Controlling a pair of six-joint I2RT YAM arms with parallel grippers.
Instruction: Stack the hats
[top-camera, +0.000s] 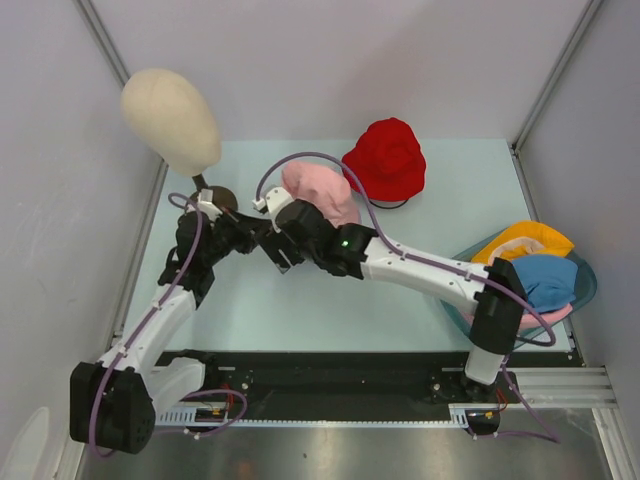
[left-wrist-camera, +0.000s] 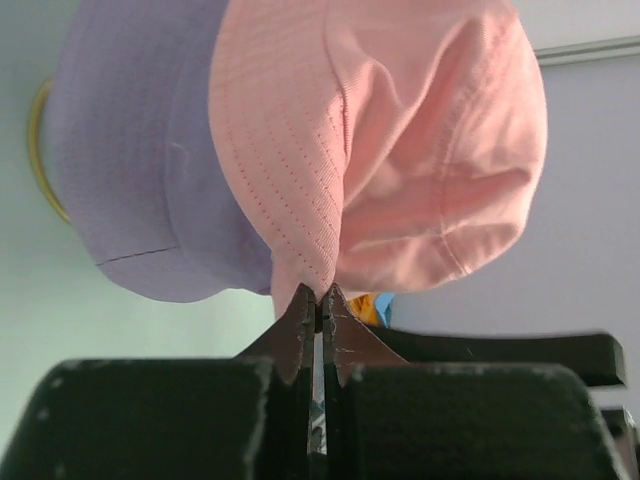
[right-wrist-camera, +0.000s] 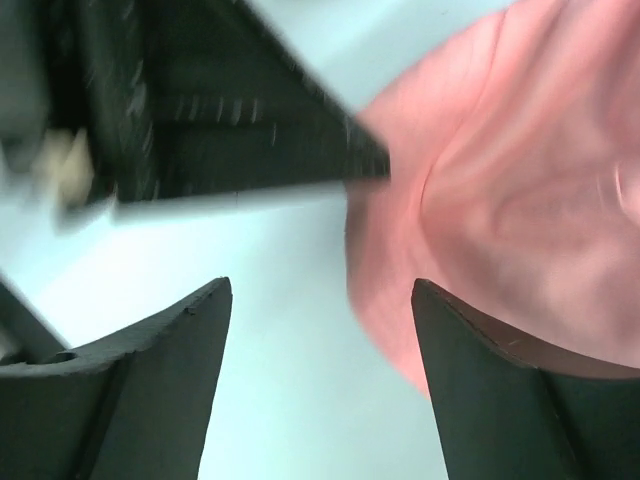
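Observation:
My left gripper (left-wrist-camera: 320, 295) is shut on the brim edge of the pink hat (left-wrist-camera: 400, 150), which hangs above its jaws. Lilac cloth shows right behind the pink hat in my left wrist view. From above, the pink hat (top-camera: 325, 192) lies mid-table with both grippers meeting at its left side. My right gripper (right-wrist-camera: 320, 300) is open, the pink hat (right-wrist-camera: 520, 200) beside its right finger and nothing between the fingers. The red hat (top-camera: 388, 160) lies apart at the back. The orange hat (top-camera: 525, 240) and the blue hat (top-camera: 548, 278) rest in the tray on the right.
A beige mannequin head (top-camera: 170, 120) stands on a dark base at the back left, close to my left arm. The translucent teal tray (top-camera: 588, 292) sits at the right edge. Walls close in the table on three sides.

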